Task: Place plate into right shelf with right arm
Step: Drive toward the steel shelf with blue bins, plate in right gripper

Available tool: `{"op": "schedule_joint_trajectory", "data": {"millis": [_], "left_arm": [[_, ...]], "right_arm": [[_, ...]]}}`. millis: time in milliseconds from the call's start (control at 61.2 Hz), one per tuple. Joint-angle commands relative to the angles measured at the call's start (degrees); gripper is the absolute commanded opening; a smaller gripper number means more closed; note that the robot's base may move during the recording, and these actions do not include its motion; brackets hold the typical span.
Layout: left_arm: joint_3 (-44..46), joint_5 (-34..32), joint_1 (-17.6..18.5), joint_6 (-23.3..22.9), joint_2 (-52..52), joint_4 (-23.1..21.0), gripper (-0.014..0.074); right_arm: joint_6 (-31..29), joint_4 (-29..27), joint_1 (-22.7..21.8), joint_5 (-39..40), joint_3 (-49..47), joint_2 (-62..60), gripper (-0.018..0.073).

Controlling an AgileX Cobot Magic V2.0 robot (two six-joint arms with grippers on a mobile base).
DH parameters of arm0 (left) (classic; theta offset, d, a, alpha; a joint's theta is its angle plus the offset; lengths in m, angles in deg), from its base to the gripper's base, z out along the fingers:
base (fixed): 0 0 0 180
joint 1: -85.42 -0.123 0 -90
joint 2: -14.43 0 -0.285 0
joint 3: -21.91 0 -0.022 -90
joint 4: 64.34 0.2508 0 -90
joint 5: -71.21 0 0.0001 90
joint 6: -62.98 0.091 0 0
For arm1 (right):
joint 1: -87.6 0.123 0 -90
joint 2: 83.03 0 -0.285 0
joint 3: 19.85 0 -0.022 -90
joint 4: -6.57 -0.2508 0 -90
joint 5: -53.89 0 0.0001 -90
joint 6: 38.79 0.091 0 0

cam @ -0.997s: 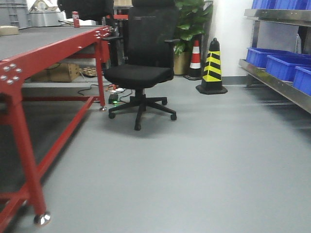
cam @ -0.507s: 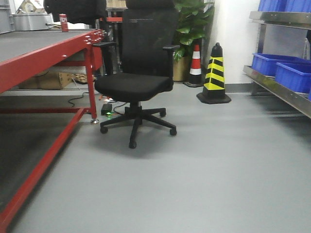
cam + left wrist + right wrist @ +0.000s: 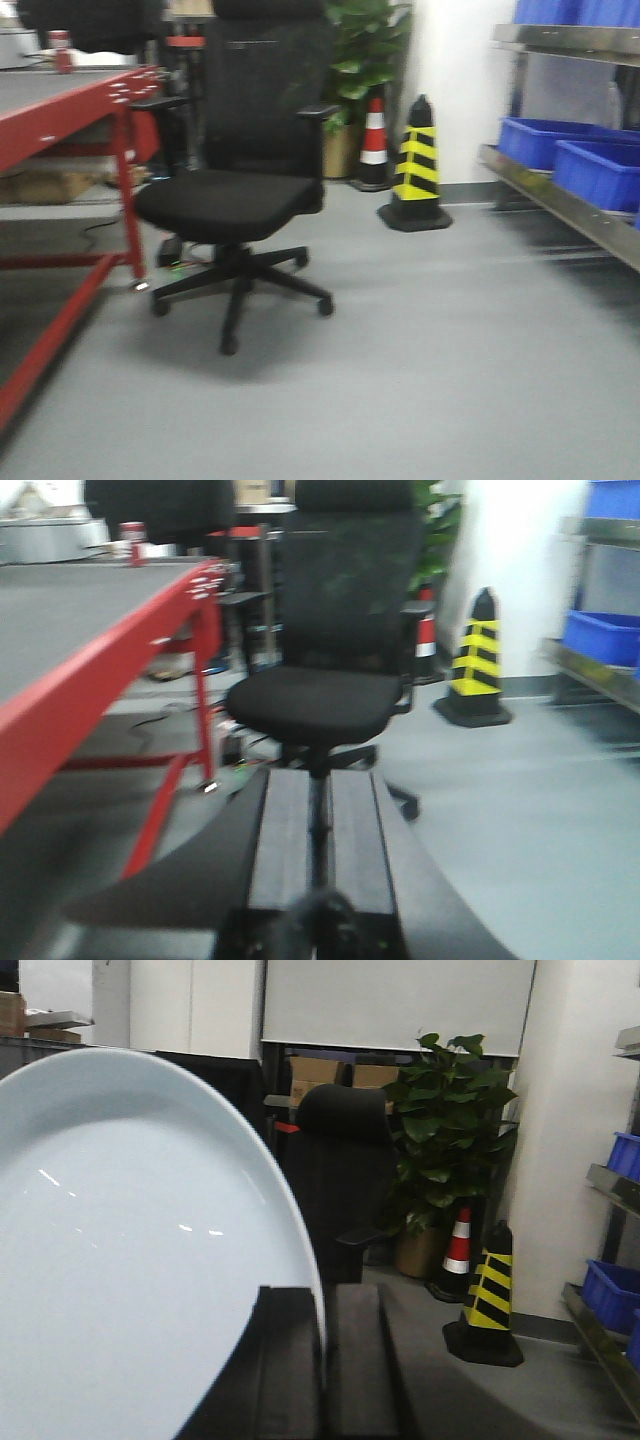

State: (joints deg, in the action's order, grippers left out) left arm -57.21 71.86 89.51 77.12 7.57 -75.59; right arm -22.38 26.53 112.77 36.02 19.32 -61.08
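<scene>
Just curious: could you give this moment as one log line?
right gripper: shut on plate | left gripper: shut, empty | right shelf: ahead right

The plate (image 3: 130, 1260) in my right gripper (image 3: 322, 1305) is smooth, glossy white and catches small highlights. My fingers (image 3: 290, 1360) are matt black. The right shelf (image 3: 560, 202) is shiny steel, and its blue bins (image 3: 590, 165) look like plastic. The chair (image 3: 225, 200) has a matt cloth seat and a mesh back. The floor (image 3: 450, 350) is smooth grey.
</scene>
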Motion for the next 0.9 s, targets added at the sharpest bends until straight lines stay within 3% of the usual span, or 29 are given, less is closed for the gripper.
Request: {"op": "schedule_joint_trajectory", "data": {"millis": [0, 883], "left_arm": [[0.8, -5.0, 0.4, -0.1, 0.5, -0.1, -0.0047], [0.8, -5.0, 0.4, -0.1, 0.5, -0.1, -0.0047]], "right_arm": [[-0.3, 1.1, -0.2, 5.0, -1.6, 0.9, 0.0055], [-0.3, 1.1, -0.2, 5.0, -1.6, 0.9, 0.0055]]}}
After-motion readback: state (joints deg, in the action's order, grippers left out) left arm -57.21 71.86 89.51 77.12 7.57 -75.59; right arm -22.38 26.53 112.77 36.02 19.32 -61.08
